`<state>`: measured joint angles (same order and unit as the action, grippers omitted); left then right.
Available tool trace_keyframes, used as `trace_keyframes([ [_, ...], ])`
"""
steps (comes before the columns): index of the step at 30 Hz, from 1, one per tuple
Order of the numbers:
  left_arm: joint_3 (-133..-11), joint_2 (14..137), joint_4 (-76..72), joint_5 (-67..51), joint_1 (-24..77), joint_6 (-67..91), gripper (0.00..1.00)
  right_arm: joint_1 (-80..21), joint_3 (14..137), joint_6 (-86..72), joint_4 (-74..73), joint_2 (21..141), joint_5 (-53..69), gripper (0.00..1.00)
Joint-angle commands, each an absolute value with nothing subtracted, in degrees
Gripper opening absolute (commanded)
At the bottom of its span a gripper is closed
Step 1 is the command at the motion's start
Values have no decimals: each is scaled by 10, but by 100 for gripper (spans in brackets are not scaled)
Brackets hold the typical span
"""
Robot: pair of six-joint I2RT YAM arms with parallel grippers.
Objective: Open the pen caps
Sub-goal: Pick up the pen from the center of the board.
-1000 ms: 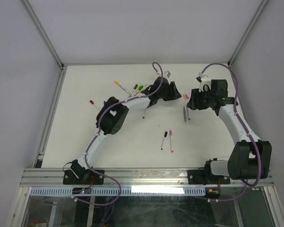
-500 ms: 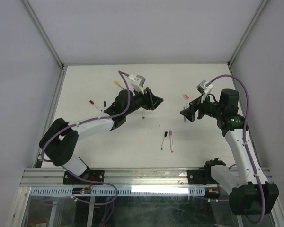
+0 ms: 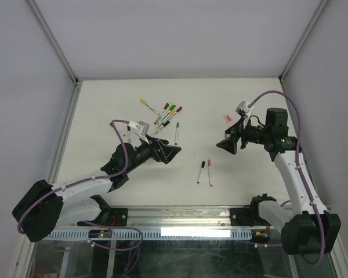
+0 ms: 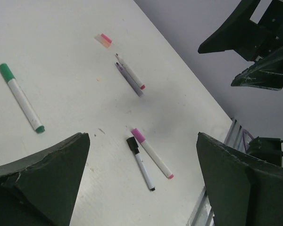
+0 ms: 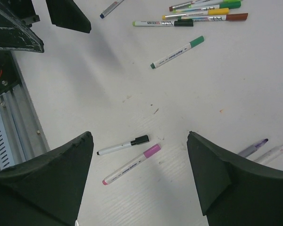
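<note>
Lying untouched, pens (image 3: 209,172) between left hand (image 3: 175,152), right hand (image 3: 221,143)

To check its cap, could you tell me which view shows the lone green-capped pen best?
The left wrist view: the green-capped pen appears largest, cap visibly on. The right wrist view shows it smaller; the top view, only tiny.

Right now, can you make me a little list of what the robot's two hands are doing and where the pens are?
left gripper: open, holding nothing
right gripper: open, holding nothing
black-capped pen: capped, lying beside the pink-capped pen
green-capped pen: capped, lying on its own
pen cluster: several capped pens bunched at the far side
two bare-tipped pens: side by side, caps apparently off
pink-and-orange piece: loose, probably pulled caps
</note>
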<state>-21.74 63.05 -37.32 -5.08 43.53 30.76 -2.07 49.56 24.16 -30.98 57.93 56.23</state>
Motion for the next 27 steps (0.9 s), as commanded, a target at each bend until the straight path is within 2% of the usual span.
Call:
trace_keyframes([
  [1,-196,631,-434,-62,438,378,98,-22,490,277,-321,578,550,83],
  [4,-219,643,-348,-10,451,395,91,-22,489,284,-324,583,524,83],
  [11,-320,708,-181,177,576,353,87,-23,489,291,-325,599,481,83],
  [19,-466,881,-92,228,641,332,76,-23,496,286,-328,619,440,83],
  [22,-526,939,-33,238,646,330,59,-23,496,287,-328,619,435,83],
  [24,-552,968,-7,241,646,334,52,-23,496,285,-327,619,432,83],
  [27,-580,998,12,232,647,336,49,-22,496,285,-327,620,429,83],
])
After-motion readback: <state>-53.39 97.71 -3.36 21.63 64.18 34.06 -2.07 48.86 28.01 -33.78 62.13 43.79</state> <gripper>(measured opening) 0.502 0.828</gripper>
